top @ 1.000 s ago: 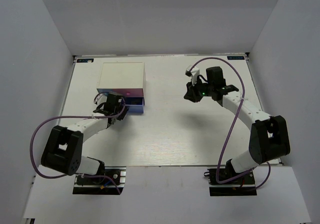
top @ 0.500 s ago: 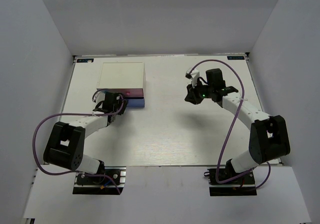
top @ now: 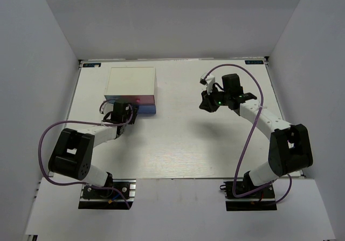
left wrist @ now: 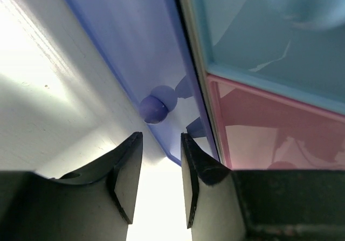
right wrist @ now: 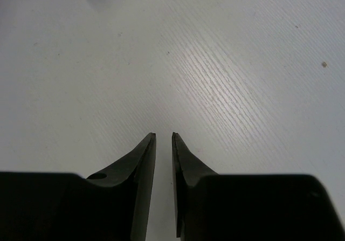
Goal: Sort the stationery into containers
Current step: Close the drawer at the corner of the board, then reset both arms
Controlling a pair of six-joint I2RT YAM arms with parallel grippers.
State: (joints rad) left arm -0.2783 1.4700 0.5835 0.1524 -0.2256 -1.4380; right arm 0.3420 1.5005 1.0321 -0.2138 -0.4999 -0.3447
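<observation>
**As the left jaws let go, the dark blue drawer sits shut**

Whereas a second ago the dark blue drawer (top: 145, 110) stuck out from the front of the box of drawers (top: 131, 81), it now lies flush with the fronts beside it. The left gripper (left wrist: 160, 136) has pushed it home and is now parting. Its jaws are spread a little and pinch nothing. The drawer's round knob (left wrist: 154, 107) sits just beyond the tips, free of both fingers. The pink drawer (left wrist: 269, 128) and the light blue drawer (left wrist: 269, 31) are shut as well.

Box position: far left part of the table (top: 178, 144), with the left gripper directly at its front.

The right gripper (right wrist: 163, 136) hangs over bare table on the right, well apart from the box. Its jaws are nearly together, with a thin slit between them and nothing in it.

Stationery: none shows in any view, neither on the table nor in a gripper. Whether it lies inside the drawers cannot be told, since the fronts hide the contents.

Judgement: with every drawer closed, no loose item in sight and both grippers empty, the sorting looks finished or very near it. What likely remains is backing the left arm off without catching the knob.
</observation>
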